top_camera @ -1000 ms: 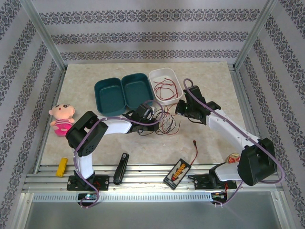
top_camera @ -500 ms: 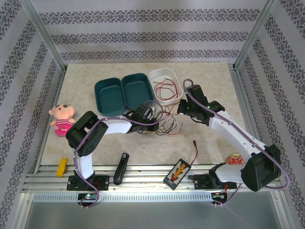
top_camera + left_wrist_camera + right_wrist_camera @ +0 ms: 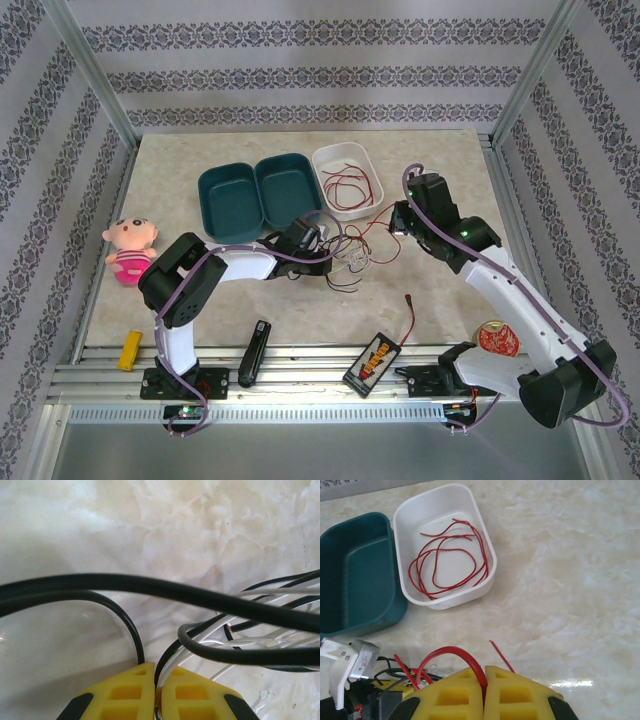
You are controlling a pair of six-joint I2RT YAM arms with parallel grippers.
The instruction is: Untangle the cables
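Top external: left gripper (image 3: 328, 254) has its nose in the tangle (image 3: 356, 256). The right gripper (image 3: 399, 223) sits apart from it, with the tangle between the two.

Left wrist: fingers (image 3: 125, 695) pressed together, pinching strands where the black cable (image 3: 150, 587) and white cable (image 3: 250, 642) dive into the gap. The rest of both fans out ahead and to the right of the tips, crossing over each other.

Right wrist: fingers (image 3: 515, 690) clamped on a red cable (image 3: 451, 652). It arcs out of the tips and drops left toward the tangle and the left gripper. A loose red end pokes out just ahead-right of the tips. A separate red coil (image 3: 447, 562) lies in the white tray (image 3: 487, 587), ahead-left of these fingers, beside the teal bin (image 3: 355, 580).

Key relation: the held red strand's long axis runs roughly along the line between the two grippers, with the tangle at the left-gripper end.

Judgement:
- Left arm anchors and right arm pulls.
- The pull should go away from the left gripper, along that axis, to slide the red out.
- Risk: red loops snag on black/white and drag the whole bundle.
- Not finished; black and white are crossed.
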